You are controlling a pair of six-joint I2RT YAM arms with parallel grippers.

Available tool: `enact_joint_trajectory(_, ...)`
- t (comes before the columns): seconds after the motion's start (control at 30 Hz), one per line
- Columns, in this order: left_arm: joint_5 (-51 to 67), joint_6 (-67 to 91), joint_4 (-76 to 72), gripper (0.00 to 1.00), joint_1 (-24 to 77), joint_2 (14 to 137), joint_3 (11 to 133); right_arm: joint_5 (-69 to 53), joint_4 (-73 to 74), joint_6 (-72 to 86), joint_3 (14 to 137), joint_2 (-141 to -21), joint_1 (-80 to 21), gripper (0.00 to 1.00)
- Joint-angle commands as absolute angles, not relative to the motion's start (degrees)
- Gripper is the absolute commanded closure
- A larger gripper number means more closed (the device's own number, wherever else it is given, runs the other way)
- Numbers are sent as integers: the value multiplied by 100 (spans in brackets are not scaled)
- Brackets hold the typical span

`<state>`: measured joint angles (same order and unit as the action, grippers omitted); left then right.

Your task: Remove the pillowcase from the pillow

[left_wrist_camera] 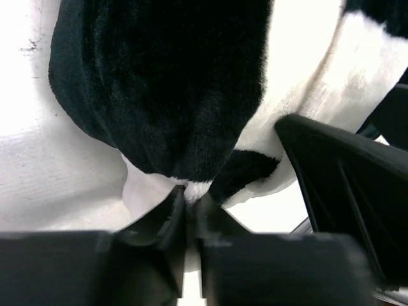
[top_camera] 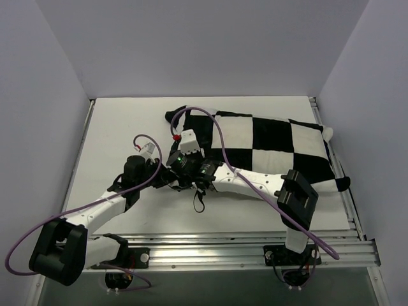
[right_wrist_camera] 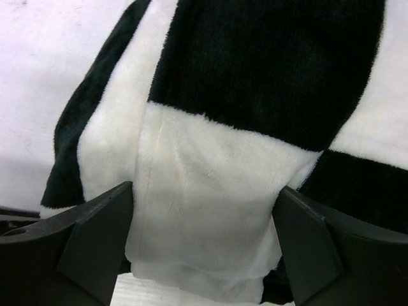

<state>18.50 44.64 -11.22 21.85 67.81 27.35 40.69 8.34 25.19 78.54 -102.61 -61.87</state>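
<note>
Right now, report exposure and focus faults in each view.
Top external: evenly lit and sharp, only soft shadows on the table. Left wrist: the table is blown out white, the left gripper dark and blurred. Right wrist: the pillowcase pile is crisp, the right gripper a near-black silhouette.

The white table (top_camera: 121, 127) is carrying one item directly on its surface: the black-and-white checkered pillowcase (top_camera: 268, 143). It is lying plump and filled, stretching from the centre of the table out toward 3 o'clock. Its 9 o'clock end is sitting bunched near mid-table, and its 3 o'clock end is reaching the table's edge. One black corner is overlapping the side rail (top_camera: 349, 191) at about 4 o'clock. Aluminium rails (top_camera: 242, 245) are running along the 6 o'clock edge.
</note>
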Motion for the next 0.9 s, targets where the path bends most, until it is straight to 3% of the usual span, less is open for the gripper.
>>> enact_joint_trajectory(0.0, 1758, 4456, -1582, 91, 2267, 6820, 2654, 4928, 1309, 2909, 8218, -10546, -6258, 22)
enact_joint_trajectory(0.07, 1662, 4465, -1538, 98, 2268, 6812, 2628, 5106, 1572, 3014, 8253, -10696, -6223, 32)
enact_joint_trajectory(0.13, 1565, 4482, -1399, 98, 2268, 6785, 2619, 5229, 1835, 3137, 8227, -10723, -6170, 47)
enact_joint_trajectory(0.23, 1354, 4535, -1083, 98, 2241, 6706, 2637, 5361, 2003, 3243, 8026, -10443, -6074, 60)
enact_joint_trajectory(0.4, 818, 4658, -415, 98, 2145, 6338, 2532, 4993, 1969, 3252, 7446, -9573, -5592, 72)
enact_joint_trajectory(0.63, 747, 4553, 481, 98, 2039, 5644, 2479, 3614, 775, 2883, 5935, -7878, -4669, 94)
enact_joint_trajectory(0.87, 563, 4597, 1624, 98, 2030, 4572, 2399, 2575, 308, 3084, 5388, -6900, -4228, 100)
